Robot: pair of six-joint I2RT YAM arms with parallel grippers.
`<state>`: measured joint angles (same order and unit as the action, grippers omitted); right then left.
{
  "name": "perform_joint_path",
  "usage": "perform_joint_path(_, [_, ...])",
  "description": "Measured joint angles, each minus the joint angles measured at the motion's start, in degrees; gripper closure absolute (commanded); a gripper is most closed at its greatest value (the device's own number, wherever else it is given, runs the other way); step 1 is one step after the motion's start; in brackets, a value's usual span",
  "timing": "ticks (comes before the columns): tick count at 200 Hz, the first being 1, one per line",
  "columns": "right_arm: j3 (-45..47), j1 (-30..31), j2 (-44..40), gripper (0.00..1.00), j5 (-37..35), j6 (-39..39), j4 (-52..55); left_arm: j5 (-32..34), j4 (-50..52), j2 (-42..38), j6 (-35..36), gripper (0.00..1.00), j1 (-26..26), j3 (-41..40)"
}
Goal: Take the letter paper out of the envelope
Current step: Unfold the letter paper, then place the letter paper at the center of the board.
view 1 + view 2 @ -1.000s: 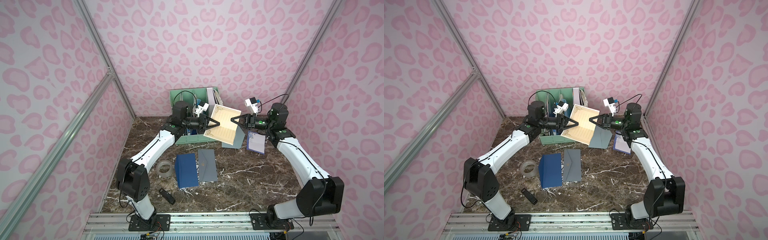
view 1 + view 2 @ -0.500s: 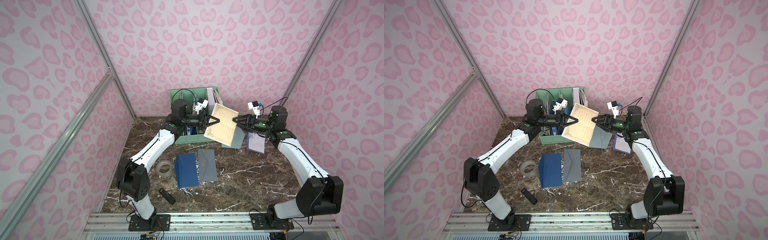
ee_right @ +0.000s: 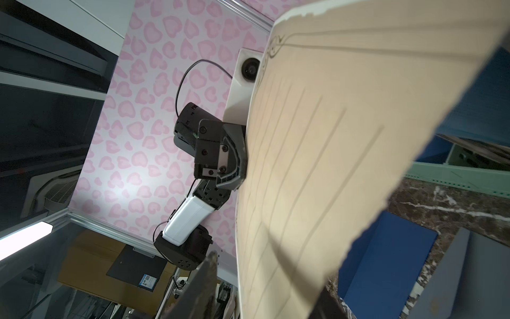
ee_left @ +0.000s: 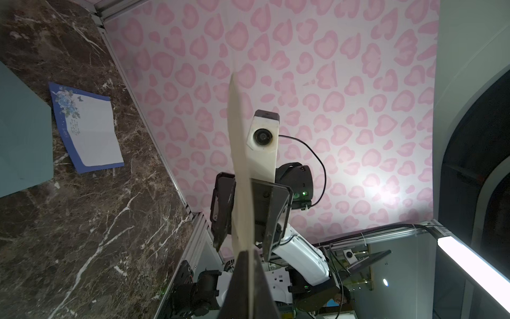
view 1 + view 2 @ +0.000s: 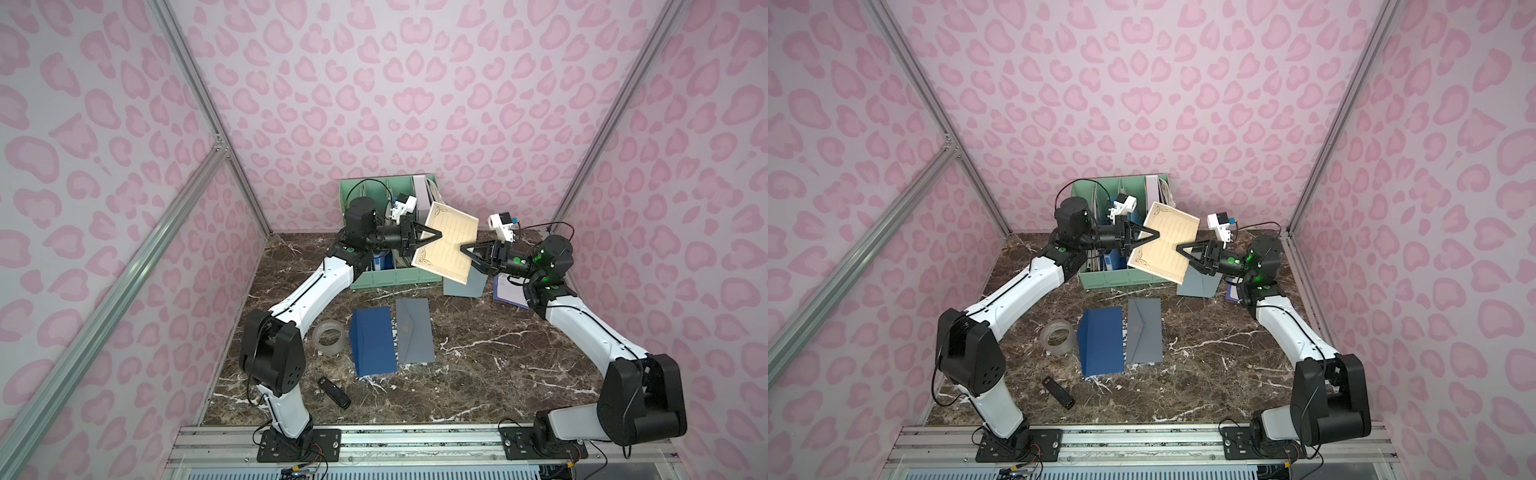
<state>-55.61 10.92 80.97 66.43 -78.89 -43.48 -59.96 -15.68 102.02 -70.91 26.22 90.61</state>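
The letter paper point(image 5: 444, 245) point(image 5: 1163, 245), a cream lined sheet with ornate corners, hangs tilted in the air, clear of any envelope. My left gripper point(image 5: 439, 235) point(image 5: 1158, 235) is shut on its left edge, which the left wrist view shows clamped edge-on point(image 4: 246, 256). My right gripper point(image 5: 467, 255) point(image 5: 1184, 255) straddles the right edge, and its fingers point(image 4: 222, 210) stand apart on both sides of the sheet point(image 3: 303, 165). A grey-blue envelope point(image 5: 464, 286) point(image 5: 1198, 286) point(image 4: 24, 132) lies below the paper on the dark marble table point(image 5: 498, 353).
A green file organizer point(image 5: 374, 280) stands at the back behind the left gripper. A dark blue envelope point(image 5: 372, 340) and a grey envelope point(image 5: 413, 330) lie flat mid-table. Nearby are a tape roll point(image 5: 328, 337), a black bar point(image 5: 334, 392) and a blue floral sheet point(image 5: 510, 293) point(image 4: 85, 127).
The right gripper's jaws, closed on the paper's right edge a second ago, have come apart. The left gripper keeps its hold, and the sheet has stayed about where it was.
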Motion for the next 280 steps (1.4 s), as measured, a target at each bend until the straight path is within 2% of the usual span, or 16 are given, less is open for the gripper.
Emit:
perform_joint_path(15, [0.0, 0.11, 0.39, 0.77, -0.42, -1.11, -1.95, 0.11, -0.55, 0.04, -1.01, 1.0, 0.33, -0.02])
perform_joint_path(40, [-0.07, 0.07, 0.92, 1.0, -1.27, -3.45, -4.87, 0.17, -1.79, 0.04, -1.38, 1.0, 0.81, -0.2])
perform_joint_path(51, [-0.02, 0.04, 1.01, 1.0, -1.31, -4.11, -5.18, 0.33, -2.08, 0.04, -2.16, 1.0, 0.9, -0.31])
perform_joint_path(59, [0.13, -0.13, 1.01, 1.0, -1.44, -4.31, -5.6, 0.55, -2.19, 0.04, -2.27, 0.91, 0.9, -0.35])
perform_joint_path(72, [0.61, -0.46, 0.61, 1.0, -1.44, -4.37, -5.53, 0.55, -2.23, 0.04, -2.16, 0.57, 0.9, -0.35])
perform_joint_path(81, [0.9, -0.94, -0.07, 1.0, -1.36, -3.56, -4.13, 0.76, -2.01, 0.04, -1.77, 0.39, 0.9, -0.35])
perform_joint_path(97, [0.24, -2.34, -1.97, 1.0, -1.31, 1.11, 2.89, 1.31, 1.05, 0.02, 0.0, 0.19, 0.83, -0.02])
perform_joint_path(104, [-0.85, -3.08, -2.93, 1.0, -1.51, 5.09, 8.5, 2.23, 4.22, -0.02, 1.73, 0.13, 0.74, 0.66])
perform_joint_path(107, [-1.4, -3.37, -3.26, 1.0, -1.66, 6.8, 10.93, 2.82, 5.77, -0.09, 2.54, 0.05, 0.74, 0.94])
perform_joint_path(110, [-2.12, -3.78, -3.67, 1.0, -1.97, 9.22, 14.23, 3.3, 6.95, -0.15, 3.28, 0.03, 0.7, 1.18])
perform_joint_path(135, [-4.57, -7.04, -4.92, 1.0, -4.96, 26.32, 36.06, 7.96, 20.35, -1.99, 11.26, 0.04, 0.07, 3.08])
perform_joint_path(162, [2.32, -12.15, -7.61, 1.0, -10.1, 37.42, 53.88, 15.91, 33.42, -4.26, 18.36, 0.08, -0.96, 1.92])
perform_joint_path(190, [10.86, -14.58, -9.64, 1.0, -14.45, 42.6, 62.31, 20.87, 41.24, -6.14, 23.19, 0.1, -1.07, -1.44])
perform_joint_path(225, [16.72, -15.96, -8.41, 1.0, -20.55, 47.12, 68.78, 22.62, 45.46, -7.54, 26.4, 0.11, -0.98, -4.81])
perform_joint_path(280, [16.59, -21.09, -7.54, 1.0, -30.51, 53.46, 76.63, 22.49, 46.97, -7.87, 29.31, 0.12, -0.68, -5.31])
